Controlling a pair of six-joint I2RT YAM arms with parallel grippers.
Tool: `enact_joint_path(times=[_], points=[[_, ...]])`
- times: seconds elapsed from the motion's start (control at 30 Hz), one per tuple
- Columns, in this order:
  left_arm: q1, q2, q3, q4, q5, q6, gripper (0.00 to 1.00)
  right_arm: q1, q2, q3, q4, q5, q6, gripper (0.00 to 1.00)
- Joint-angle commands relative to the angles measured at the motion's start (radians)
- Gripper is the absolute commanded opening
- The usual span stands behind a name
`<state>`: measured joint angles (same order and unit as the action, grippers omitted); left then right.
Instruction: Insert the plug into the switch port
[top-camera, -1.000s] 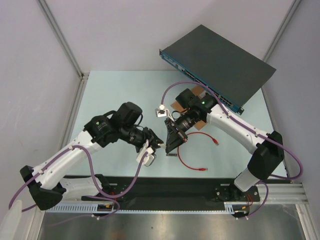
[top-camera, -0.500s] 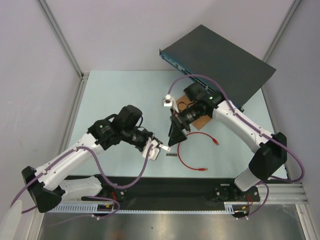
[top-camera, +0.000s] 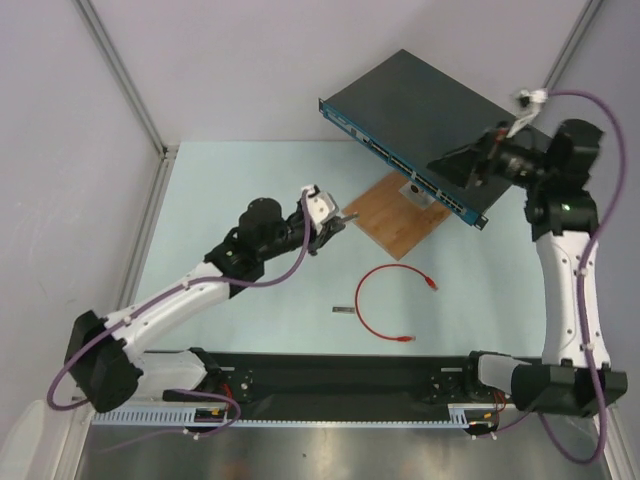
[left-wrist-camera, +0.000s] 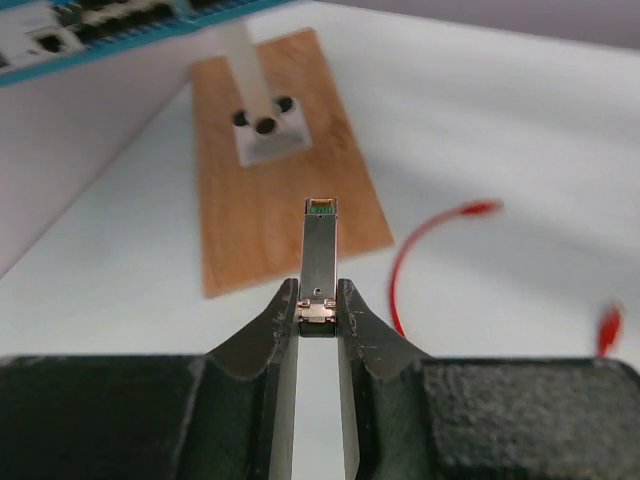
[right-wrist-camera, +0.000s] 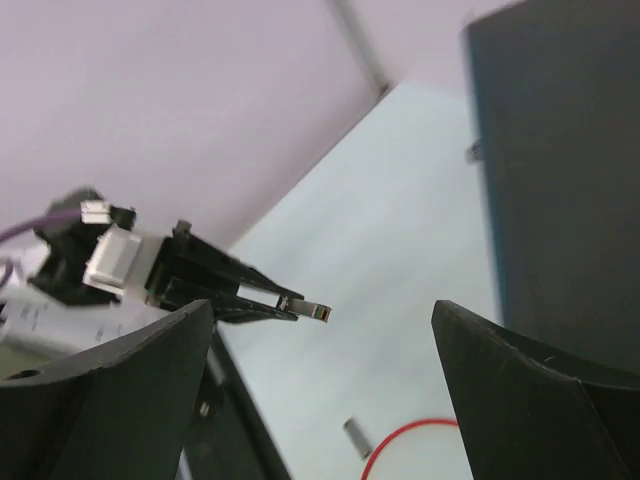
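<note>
Right now my left claw (left-wrist-camera: 318, 305) is pinching the plug (left-wrist-camera: 319, 250) by its tail, tip pointing to 12 o'clock over the wooden board (left-wrist-camera: 270, 200), the switch (left-wrist-camera: 100, 20) lying at 10 o'clock. My right claw (right-wrist-camera: 322, 308) is hanging spread wide, gripping nothing; only its camera is showing the plug side-on.
</note>
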<state>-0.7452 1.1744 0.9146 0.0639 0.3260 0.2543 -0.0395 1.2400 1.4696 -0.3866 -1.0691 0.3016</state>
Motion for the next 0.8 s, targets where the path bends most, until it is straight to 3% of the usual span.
enact_joint_path(times=[0.0, 0.2, 0.33, 0.5, 0.77], points=[[0.01, 0.124, 0.104, 0.28, -0.226, -0.191, 0.0, -0.171, -0.092, -0.043, 0.287, 0.037, 0.289, 0.98], [0.053, 0.283, 0.217, 0.367, -0.212, -0.194, 0.0, -0.436, -0.148, -0.094, 0.16, 0.052, 0.364, 0.97], [0.092, 0.356, 0.294, 0.358, -0.157, -0.237, 0.01, -0.598, -0.122, -0.15, 0.083, -0.064, 0.392, 0.95], [0.101, 0.399, 0.316, 0.395, -0.065, -0.208, 0.0, -0.616, -0.09, -0.187, -0.116, -0.042, 0.225, 0.92], [0.109, 0.501, 0.44, 0.329, -0.093, -0.173, 0.0, -0.597, -0.091, -0.342, 0.004, -0.025, 0.316, 0.94]])
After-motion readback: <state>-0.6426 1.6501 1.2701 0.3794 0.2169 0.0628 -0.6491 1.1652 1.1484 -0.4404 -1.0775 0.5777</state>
